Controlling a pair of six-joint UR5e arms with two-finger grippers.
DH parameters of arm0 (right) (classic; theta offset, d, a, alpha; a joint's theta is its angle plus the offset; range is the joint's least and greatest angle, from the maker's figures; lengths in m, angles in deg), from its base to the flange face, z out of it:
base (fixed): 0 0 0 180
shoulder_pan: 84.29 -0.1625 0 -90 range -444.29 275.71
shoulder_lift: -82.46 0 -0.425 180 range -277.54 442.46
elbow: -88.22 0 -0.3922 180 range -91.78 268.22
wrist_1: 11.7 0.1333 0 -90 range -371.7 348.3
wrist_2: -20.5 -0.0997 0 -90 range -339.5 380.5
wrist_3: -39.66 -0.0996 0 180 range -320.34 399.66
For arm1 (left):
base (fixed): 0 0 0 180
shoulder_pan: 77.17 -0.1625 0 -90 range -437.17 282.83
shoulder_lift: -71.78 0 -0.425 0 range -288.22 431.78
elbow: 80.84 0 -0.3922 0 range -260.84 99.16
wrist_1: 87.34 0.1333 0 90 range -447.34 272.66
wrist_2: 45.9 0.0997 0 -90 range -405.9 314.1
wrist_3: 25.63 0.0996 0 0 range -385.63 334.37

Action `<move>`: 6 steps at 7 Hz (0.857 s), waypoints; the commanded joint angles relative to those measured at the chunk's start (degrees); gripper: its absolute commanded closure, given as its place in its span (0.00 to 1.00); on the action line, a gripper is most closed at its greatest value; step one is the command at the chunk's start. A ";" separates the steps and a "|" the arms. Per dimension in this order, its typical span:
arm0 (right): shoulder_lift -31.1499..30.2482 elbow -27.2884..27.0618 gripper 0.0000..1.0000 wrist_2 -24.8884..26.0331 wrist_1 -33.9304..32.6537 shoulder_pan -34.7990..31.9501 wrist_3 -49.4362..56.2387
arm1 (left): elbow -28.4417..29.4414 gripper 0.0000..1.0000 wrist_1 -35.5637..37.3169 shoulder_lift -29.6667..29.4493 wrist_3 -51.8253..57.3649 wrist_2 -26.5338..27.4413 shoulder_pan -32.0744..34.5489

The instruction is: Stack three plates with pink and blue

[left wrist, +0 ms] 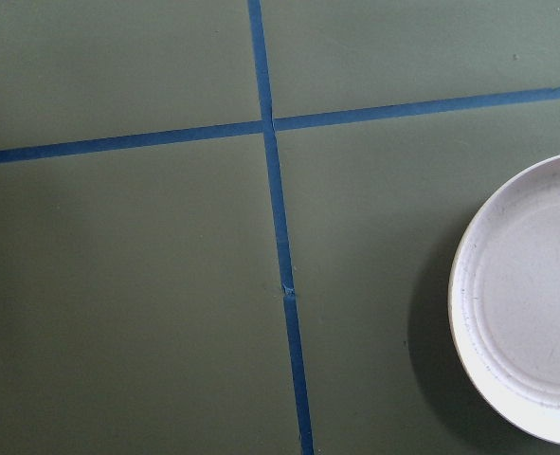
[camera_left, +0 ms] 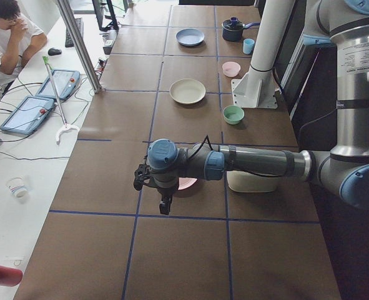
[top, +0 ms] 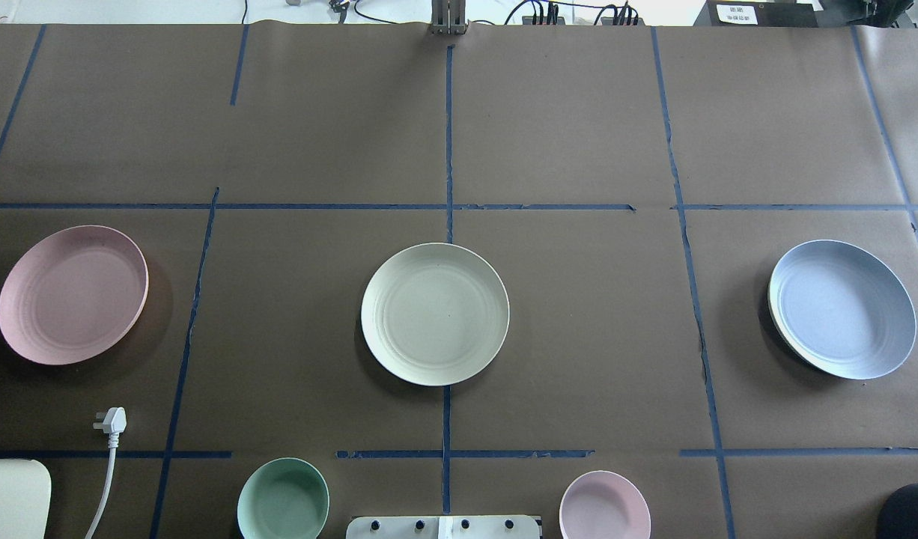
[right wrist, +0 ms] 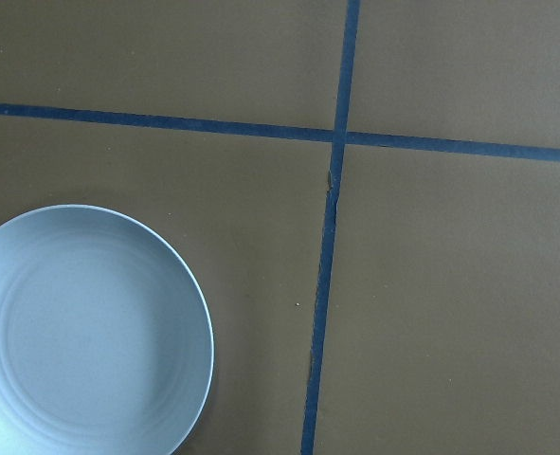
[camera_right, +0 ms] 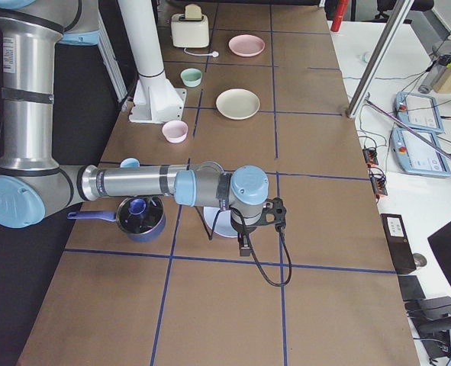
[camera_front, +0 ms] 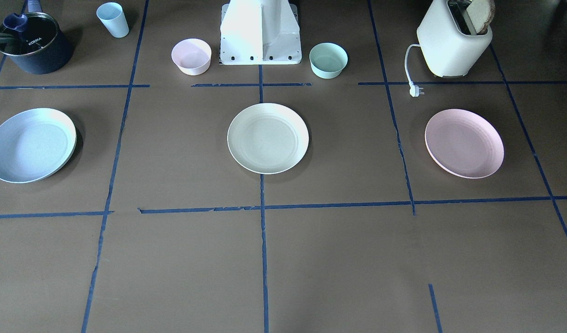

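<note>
Pale pink round plastic plate point(top: 73, 294) beside left gripper point(camera_left: 165, 207); light blue round plastic plate point(top: 842, 308) beside right gripper point(camera_right: 243, 248) | opening of either gripper: cannot tell

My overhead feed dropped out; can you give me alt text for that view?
Three plates lie apart in a row, none stacked: pink plate at the view's left, cream plate centre, blue plate right. A mint bowl and a pink bowl sit at the bottom edge; no arm shows.
</note>
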 commanded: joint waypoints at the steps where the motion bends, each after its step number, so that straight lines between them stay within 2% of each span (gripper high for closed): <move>1: -0.05 0.20 0.00 -0.02 0.00 -0.06 -0.21 | 0.32 0.00 -0.48 0.13 0.25 -0.40 0.00; 6: 0.13 0.20 0.00 0.15 0.00 0.03 -0.65 | 3.22 0.00 -5.85 0.65 0.25 -0.31 -0.79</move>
